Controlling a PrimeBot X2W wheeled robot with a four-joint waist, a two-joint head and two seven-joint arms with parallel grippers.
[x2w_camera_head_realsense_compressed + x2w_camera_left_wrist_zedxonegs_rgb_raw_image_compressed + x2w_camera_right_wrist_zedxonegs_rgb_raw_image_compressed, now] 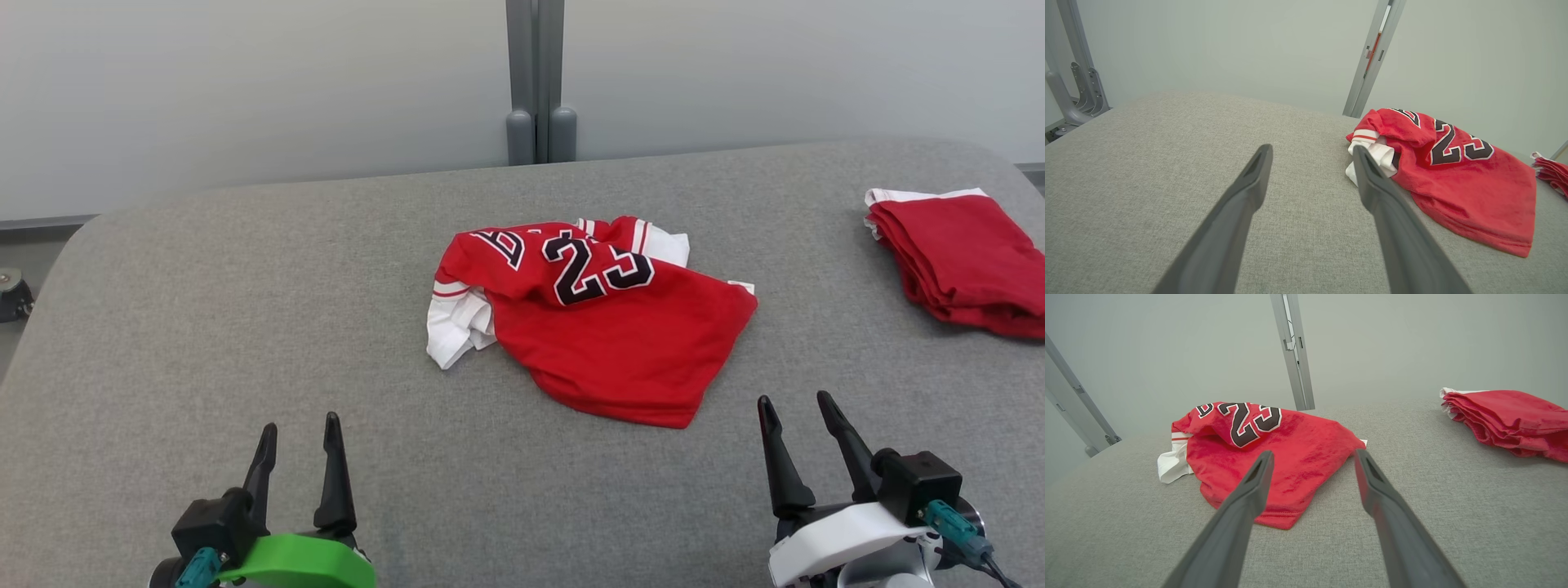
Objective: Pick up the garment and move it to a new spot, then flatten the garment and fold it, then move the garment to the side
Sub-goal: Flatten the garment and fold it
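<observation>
Red jersey (604, 327) lies crumpled mid-way across the grey table (245, 310), left gripper (300, 421) and right gripper (793, 398) both wide open, empty, near edge, clear of it; soft, light, floppy cloth, so probably pinch its near hem.

garment (620, 327) | black number "23", white-outlined, on red front | adjacent partial character unreadable

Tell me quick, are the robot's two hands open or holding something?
Left gripper: open, holding nothing.
Right gripper: open, holding nothing.
The red jersey lies apart from both.
</observation>
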